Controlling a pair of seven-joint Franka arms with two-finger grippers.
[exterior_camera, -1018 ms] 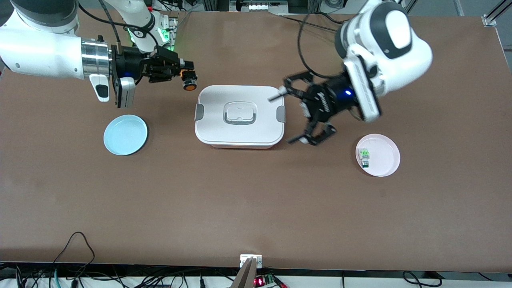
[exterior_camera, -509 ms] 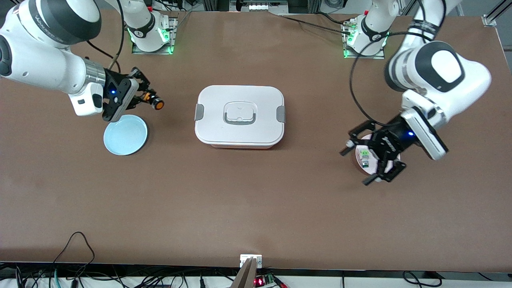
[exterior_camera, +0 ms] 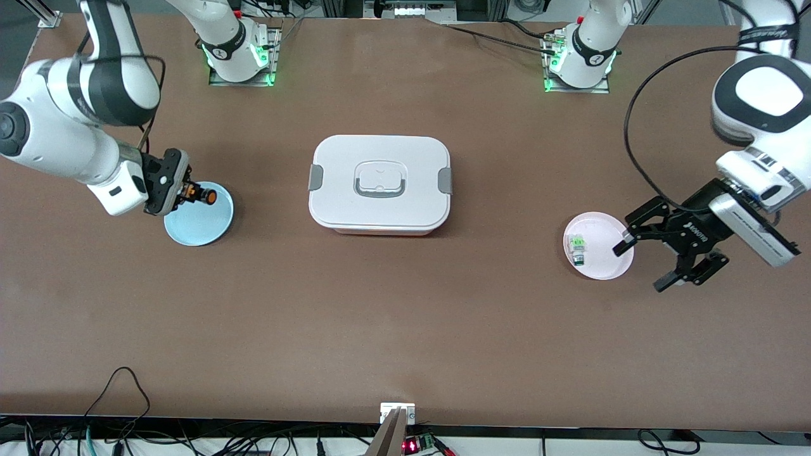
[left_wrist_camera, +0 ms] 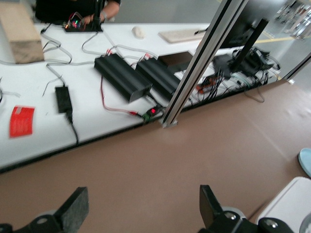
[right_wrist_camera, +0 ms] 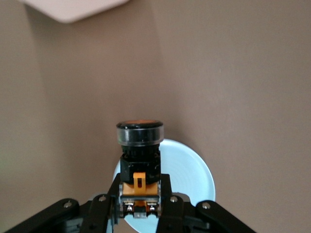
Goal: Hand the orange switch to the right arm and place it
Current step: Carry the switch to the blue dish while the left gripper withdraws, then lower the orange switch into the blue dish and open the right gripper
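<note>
The orange switch (exterior_camera: 203, 196), black with an orange cap, hangs over the light blue plate (exterior_camera: 196, 227) at the right arm's end of the table. My right gripper (exterior_camera: 189, 192) is shut on its black and orange body. In the right wrist view the switch (right_wrist_camera: 139, 160) points its cap away from the camera, the fingers (right_wrist_camera: 167, 194) clamp its base, and the blue plate (right_wrist_camera: 194, 177) lies below it. My left gripper (exterior_camera: 643, 264) stands open beside the pink plate (exterior_camera: 607, 261), holding nothing. Its two fingertips (left_wrist_camera: 77, 211) show wide apart over bare table in the left wrist view.
A white lidded box (exterior_camera: 379, 183) with grey latches sits at the table's middle. The pink plate holds a small green-and-white switch (exterior_camera: 576, 248). Both arm bases (exterior_camera: 236, 50) stand along the edge farthest from the front camera.
My right gripper carried the orange switch from beside the white box toward the right arm's end and down over the blue plate. My left gripper drew back past the pink plate, staying open.
</note>
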